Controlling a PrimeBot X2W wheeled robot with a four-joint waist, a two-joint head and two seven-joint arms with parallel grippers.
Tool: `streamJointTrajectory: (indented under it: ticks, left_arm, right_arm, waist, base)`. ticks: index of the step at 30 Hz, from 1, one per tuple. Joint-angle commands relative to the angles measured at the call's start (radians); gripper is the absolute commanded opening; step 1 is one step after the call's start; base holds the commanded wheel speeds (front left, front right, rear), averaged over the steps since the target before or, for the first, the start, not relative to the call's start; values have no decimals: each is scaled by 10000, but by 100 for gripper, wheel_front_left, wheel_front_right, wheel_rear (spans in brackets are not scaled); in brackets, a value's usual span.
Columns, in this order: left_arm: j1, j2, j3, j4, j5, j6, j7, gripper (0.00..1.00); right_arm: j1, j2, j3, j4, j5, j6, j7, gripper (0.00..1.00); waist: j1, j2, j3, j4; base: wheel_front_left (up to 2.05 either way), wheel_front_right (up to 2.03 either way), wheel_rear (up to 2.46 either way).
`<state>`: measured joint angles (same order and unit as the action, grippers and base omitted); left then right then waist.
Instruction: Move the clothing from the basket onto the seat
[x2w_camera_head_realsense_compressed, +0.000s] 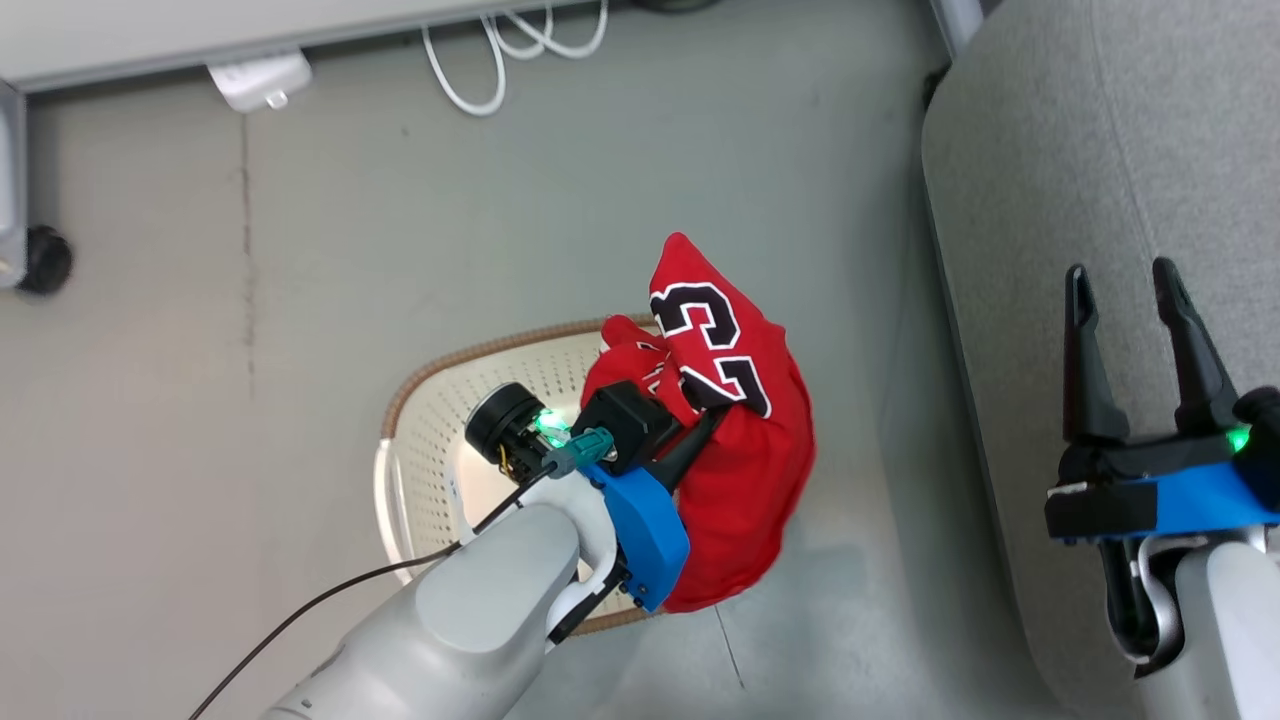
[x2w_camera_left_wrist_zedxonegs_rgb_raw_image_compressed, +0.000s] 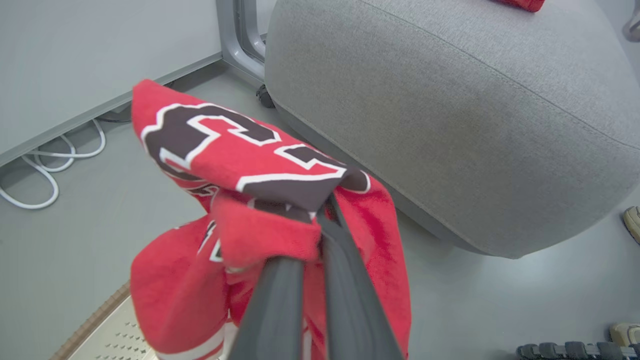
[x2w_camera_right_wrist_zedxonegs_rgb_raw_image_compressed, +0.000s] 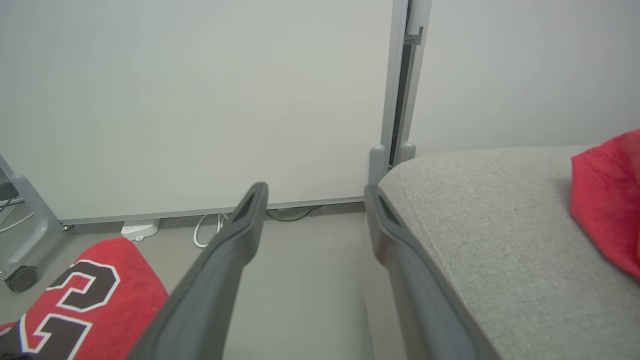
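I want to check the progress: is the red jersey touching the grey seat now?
Apart. In the head view, a strip of bare floor lies between the jersey, hanging from the left gripper, and the seat.

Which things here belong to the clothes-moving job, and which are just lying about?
Job: red jersey, gripped by left pincer; basket; seat; plain red cloth on seat.
Lying about: white cables; white adapter; castor wheel.
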<state>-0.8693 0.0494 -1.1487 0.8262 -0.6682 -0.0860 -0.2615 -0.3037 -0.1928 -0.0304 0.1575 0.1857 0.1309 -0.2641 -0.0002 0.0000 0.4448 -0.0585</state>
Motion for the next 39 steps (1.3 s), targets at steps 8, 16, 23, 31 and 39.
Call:
streamJointTrajectory:
  ticks: [8, 16, 23, 31, 39]
  left_arm:
    - [550, 24, 1056, -925, 857, 13, -49, 0]
    - [654, 65, 1513, -1277, 1255, -91, -50, 0]
    - [752, 161, 1688, -1390, 1312, -195, -51, 0]
    - [700, 226, 1587, -1351, 1198, -277, -51, 0]
    - [820, 228, 1535, -1324, 1157, -246, -51, 0]
  right_arm:
    - [1057, 247, -58, 226, -171, -3, -4, 100]
    - [1775, 431, -172, 296, -280, -3, -4, 100]
    - [2424, 580, -210, 377, -378, -3, -4, 100]
    - [2860, 705, -162, 302, -420, -3, -4, 100]
    - [2836, 687, 111, 138, -453, -3, -4, 100]
  waist:
    - [2, 0, -2136, 497]
    - [2, 0, -3279, 663]
    - [2, 0, -4196, 766]
    - [2, 0, -4543, 869]
    - [2, 0, -4587, 897]
  base:
    - [0, 0, 0]
    - [0, 0, 0]
    - [0, 0, 0]
    - [0, 0, 0]
    - [0, 0, 0]
